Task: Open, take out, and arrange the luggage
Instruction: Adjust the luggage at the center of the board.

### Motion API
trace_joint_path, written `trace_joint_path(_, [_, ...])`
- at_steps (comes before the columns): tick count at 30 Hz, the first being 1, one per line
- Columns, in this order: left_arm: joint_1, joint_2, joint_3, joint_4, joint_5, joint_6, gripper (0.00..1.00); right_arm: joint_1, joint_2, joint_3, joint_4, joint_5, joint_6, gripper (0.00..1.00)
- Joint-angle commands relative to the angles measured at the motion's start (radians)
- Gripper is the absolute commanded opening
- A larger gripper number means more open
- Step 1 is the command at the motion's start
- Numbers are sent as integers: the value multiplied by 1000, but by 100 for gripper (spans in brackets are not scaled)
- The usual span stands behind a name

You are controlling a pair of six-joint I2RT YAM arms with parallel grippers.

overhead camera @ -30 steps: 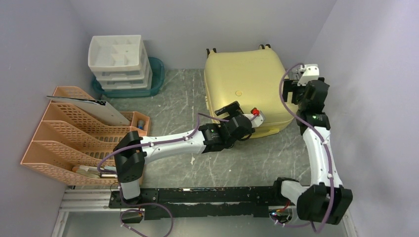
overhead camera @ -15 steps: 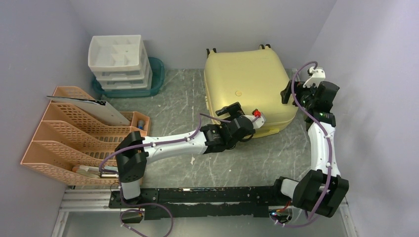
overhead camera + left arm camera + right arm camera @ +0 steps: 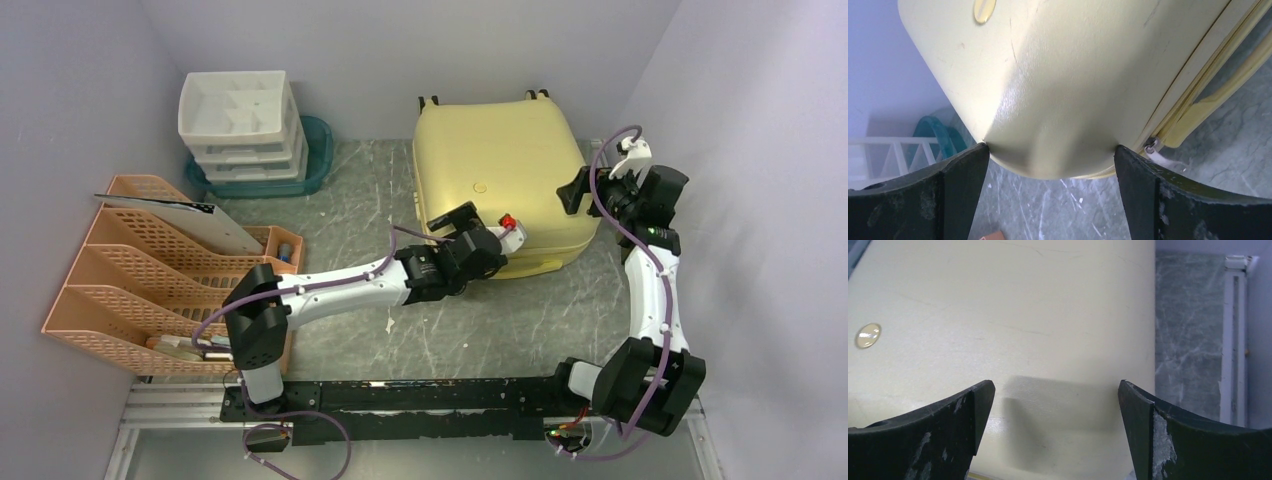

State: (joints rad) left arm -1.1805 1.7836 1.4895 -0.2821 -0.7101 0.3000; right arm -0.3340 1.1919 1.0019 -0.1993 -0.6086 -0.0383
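The luggage [image 3: 497,170] is seen lying flat and closed on the grey marbled table [image 3: 370,200], at about 1 o'clock from the table's centre. Its small wheels [image 3: 430,101] are turned to the 12 o'clock edge. A small round badge [image 3: 984,7] is set in the lid.

The left gripper [image 3: 483,222] is placed at the case's 7 o'clock corner with its jaws spread wide. In the left wrist view the rounded corner is framed between the two dark fingers [image 3: 963,180], whose tips are met by the shell on either side. Nothing is clamped, and whether any pressure is applied cannot be told. A zipper pull [image 3: 1149,146] and part of the yellow handle [image 3: 1218,90] are seen at 3 o'clock of that corner.

The right gripper [image 3: 585,185] is held over the case's 3 o'clock edge, jaws likewise spread wide and gripping nothing. The lid is seen between its fingers [image 3: 948,430] in the right wrist view. Whether they touch the lid cannot be told.

At the table's 10 o'clock a white drawer unit [image 3: 240,125] is stood on a teal tray [image 3: 318,150]. At 8 o'clock an orange file rack [image 3: 150,270] is placed.
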Motion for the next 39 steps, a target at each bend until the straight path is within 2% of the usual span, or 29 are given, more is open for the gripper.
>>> trace_joint_path(1, [81,-60,-46,-26,-51,-14,99,40,21,-27,-72,-184,8,100])
trace_joint_path(10, [138,-184,-90,-64,45,-29,99,235,-31,-66,-114,-179,-29,100])
trace_joint_path(13, [163,-222,-102,-81,100,-32,99,279,-46,-78,-118,-225,-21,100])
trace_joint_path(17, [186,-277,-133,-80,166,-26,99,297,-61,-83,-115,-289,-17,100])
trace_joint_path(23, [204,-358,-179,-80,257,-18,99,304,-91,-92,-107,-308,-34,100])
trace_joint_path(31, [239,-401,-210,-97,313,-26,99,309,-95,-101,-109,-337,-39,100])
trace_joint_path(39, [275,-474,-307,-87,392,-36,99,400,-116,-126,-107,-381,-66,100])
